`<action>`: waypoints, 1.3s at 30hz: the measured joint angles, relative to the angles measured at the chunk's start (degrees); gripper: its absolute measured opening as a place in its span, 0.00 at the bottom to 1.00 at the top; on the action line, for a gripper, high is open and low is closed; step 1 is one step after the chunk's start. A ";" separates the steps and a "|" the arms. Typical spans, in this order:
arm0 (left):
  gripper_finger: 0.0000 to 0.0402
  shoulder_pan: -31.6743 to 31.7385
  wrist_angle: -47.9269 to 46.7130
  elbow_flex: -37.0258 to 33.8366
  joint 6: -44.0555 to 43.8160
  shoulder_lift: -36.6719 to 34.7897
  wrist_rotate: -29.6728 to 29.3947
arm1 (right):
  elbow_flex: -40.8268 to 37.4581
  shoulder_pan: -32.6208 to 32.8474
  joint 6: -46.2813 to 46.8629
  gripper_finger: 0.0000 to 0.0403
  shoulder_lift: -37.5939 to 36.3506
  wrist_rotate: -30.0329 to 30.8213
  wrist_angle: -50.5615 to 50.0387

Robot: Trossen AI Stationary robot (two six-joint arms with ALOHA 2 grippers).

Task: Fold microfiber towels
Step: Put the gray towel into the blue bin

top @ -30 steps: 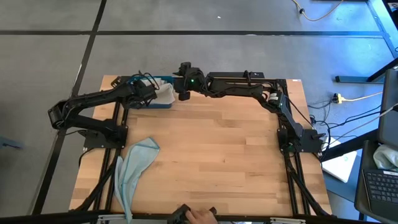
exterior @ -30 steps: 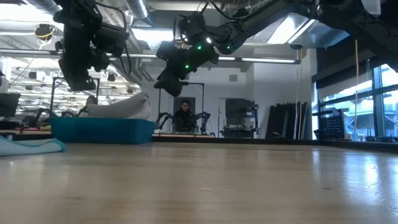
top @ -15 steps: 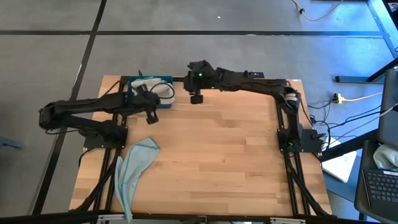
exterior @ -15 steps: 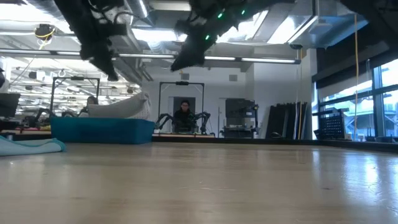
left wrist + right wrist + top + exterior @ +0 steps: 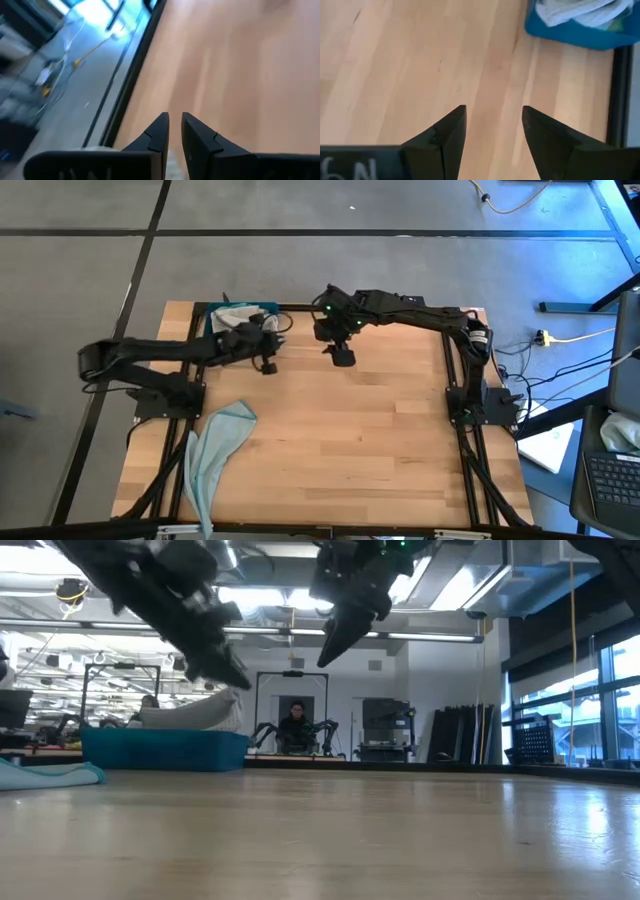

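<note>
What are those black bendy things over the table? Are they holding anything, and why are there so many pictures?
Those are two robot arms. Each ends in a gripper, like a two-finger hand. One camera looks straight down from above. One sits low at table height, looking across into the room. One rides on each arm's wrist, looking past its fingers.

On the wooden table lies a pale blue towel, crumpled at the near left. At the far edge stands a blue tray with more towels piled in it.

Neither is holding anything. The left gripper hangs in the air near the tray with its fingers almost together. The right gripper hangs beside it, fingers apart.
</note>
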 joint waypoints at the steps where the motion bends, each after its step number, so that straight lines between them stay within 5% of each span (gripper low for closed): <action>1: 0.11 0.81 1.55 -0.01 0.30 2.02 -0.76 | 0.00 0.00 0.02 0.48 -0.02 -0.07 -0.59; 11: 0.11 6.06 0.06 4.39 -0.59 18.67 -4.94 | 0.04 -0.24 0.02 0.48 -0.04 -1.14 -1.48; 16: 0.11 5.47 -9.67 6.85 0.83 16.00 -10.21 | 0.04 -0.99 0.00 0.48 -0.04 -1.14 -2.25; 25: 0.11 6.77 -21.18 7.04 -2.51 8.32 -9.26 | 0.04 -1.64 0.00 0.48 -0.04 -1.16 -2.10; 33: 0.11 8.68 -15.59 3.67 -3.24 11.92 -2.97 | 0.09 -1.60 0.22 0.48 -0.04 -4.11 -2.32; 39: 0.11 8.56 -8.28 3.44 -0.53 14.14 -3.69 | 0.09 -1.62 0.21 0.48 -0.04 -4.11 -2.27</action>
